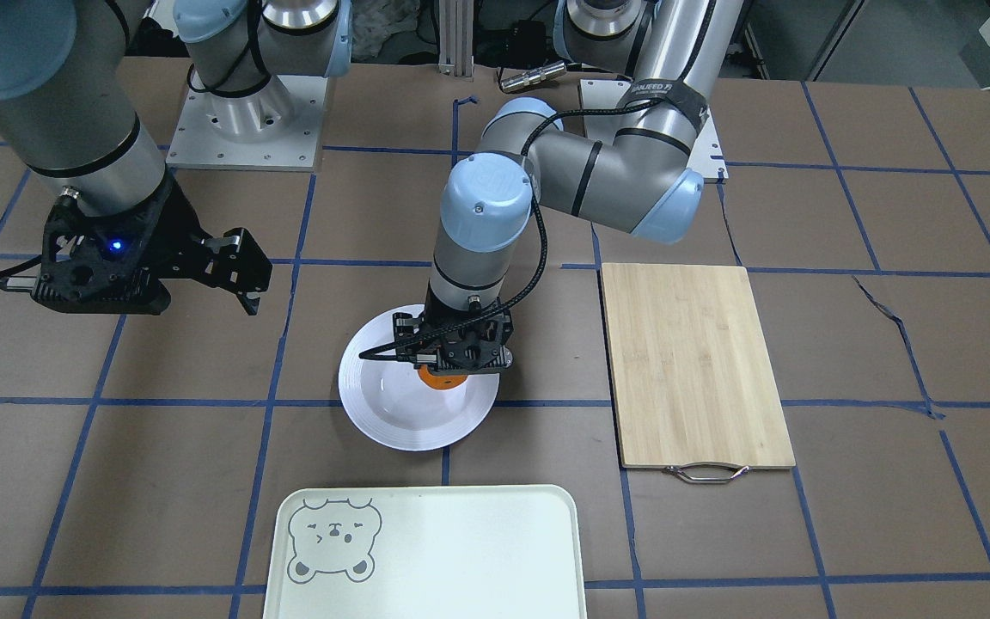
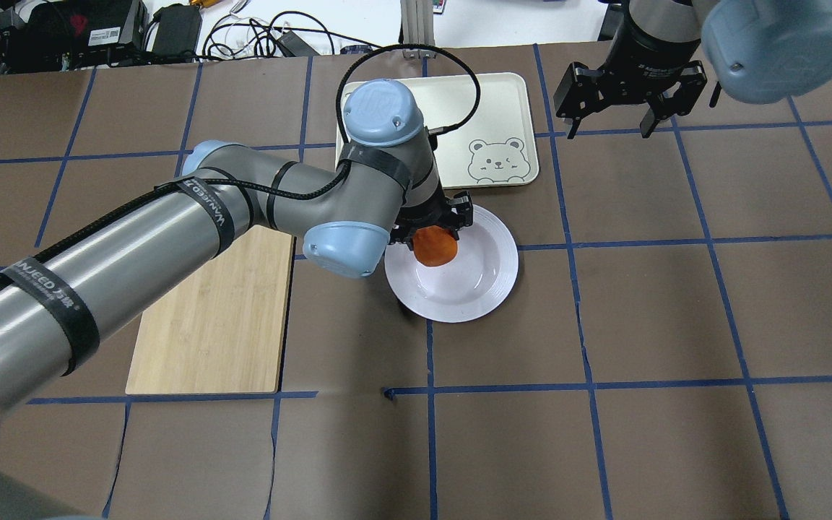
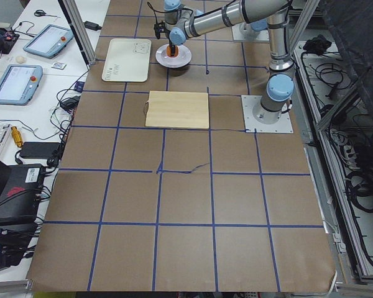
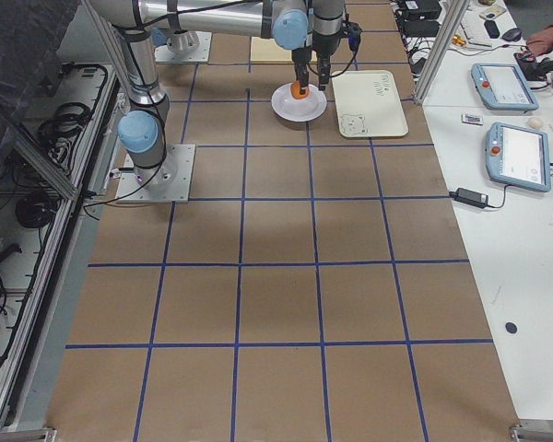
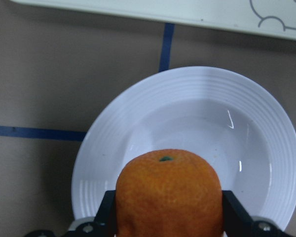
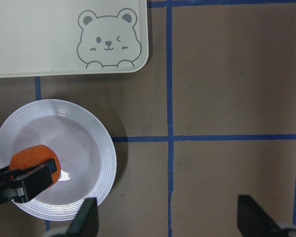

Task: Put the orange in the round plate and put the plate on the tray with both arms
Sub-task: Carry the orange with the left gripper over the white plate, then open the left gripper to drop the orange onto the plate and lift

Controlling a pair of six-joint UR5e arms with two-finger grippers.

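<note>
Overhead and front cameras look down from opposite sides of the table (image 1: 890, 344); end cameras sit far; wrist cameras share the round plate (image 5: 197, 123).

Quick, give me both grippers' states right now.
Left gripper: closed on the orange, over the round plate.
Right gripper: open, holding nothing.

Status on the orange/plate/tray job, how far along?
Done: orange is gripped. In hand: left gripper holds it over the round plate, unreleased. Left: release, then move the plate onto the tray; it sits on the table beside it, right gripper open, away.
</note>
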